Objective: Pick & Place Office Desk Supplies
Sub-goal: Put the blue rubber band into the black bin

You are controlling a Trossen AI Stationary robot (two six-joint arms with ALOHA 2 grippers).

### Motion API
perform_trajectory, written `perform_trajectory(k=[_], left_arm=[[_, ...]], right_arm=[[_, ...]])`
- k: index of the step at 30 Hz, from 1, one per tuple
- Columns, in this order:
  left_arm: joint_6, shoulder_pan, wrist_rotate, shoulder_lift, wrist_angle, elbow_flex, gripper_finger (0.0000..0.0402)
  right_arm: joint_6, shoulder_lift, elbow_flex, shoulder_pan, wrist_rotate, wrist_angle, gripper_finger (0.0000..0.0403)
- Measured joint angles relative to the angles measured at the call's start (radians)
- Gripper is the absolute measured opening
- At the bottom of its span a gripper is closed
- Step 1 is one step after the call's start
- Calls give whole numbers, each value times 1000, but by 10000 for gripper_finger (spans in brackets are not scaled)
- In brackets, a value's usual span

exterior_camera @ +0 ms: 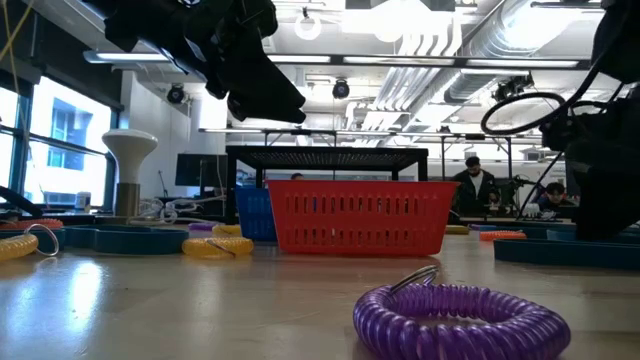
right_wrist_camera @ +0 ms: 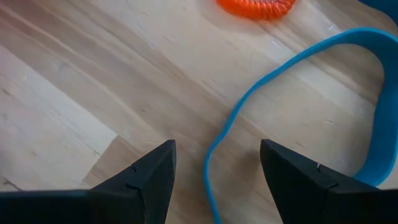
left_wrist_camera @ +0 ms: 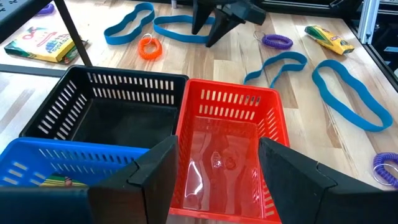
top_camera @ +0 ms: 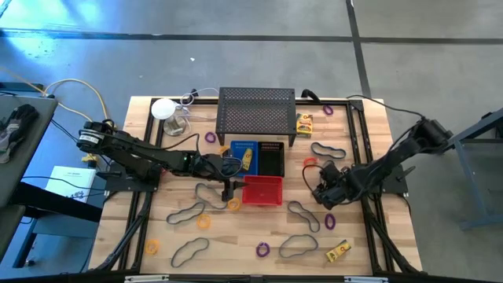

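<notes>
My left gripper [left_wrist_camera: 214,168] is open and hovers above the red bin [left_wrist_camera: 227,155], whose inside holds nothing; in the high view it is at the bin's left edge [top_camera: 228,186]. My right gripper [right_wrist_camera: 214,168] is open, just above the tabletop, its fingers on either side of a blue looped cord [right_wrist_camera: 292,68] without touching it. An orange ring [right_wrist_camera: 256,6] lies just beyond. In the high view this gripper [top_camera: 322,187] is right of the red bin [top_camera: 263,190]. Yellow boxes [top_camera: 304,122] [top_camera: 338,251], purple rings [top_camera: 262,250] and cords [top_camera: 189,250] lie flat on the table.
The blue bin [top_camera: 244,153], with a yellow box in it, and the black bin [top_camera: 272,157] stand behind the red one. The black mesh rack [top_camera: 257,114] is at the far edge. A white lamp-like object [top_camera: 163,110] stands far left. People show in the room beyond [exterior_camera: 475,185].
</notes>
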Motion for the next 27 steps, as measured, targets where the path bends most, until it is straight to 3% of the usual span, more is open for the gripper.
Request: perform_trajectory(k=[16,27], left_arm=[[0,0,0,0,0,0,215],[108,0,0,0,-4,0,215]], right_arm=[[-5,29,2,-37,-4,7,214],[-1,31,1,-37,5,9,121]])
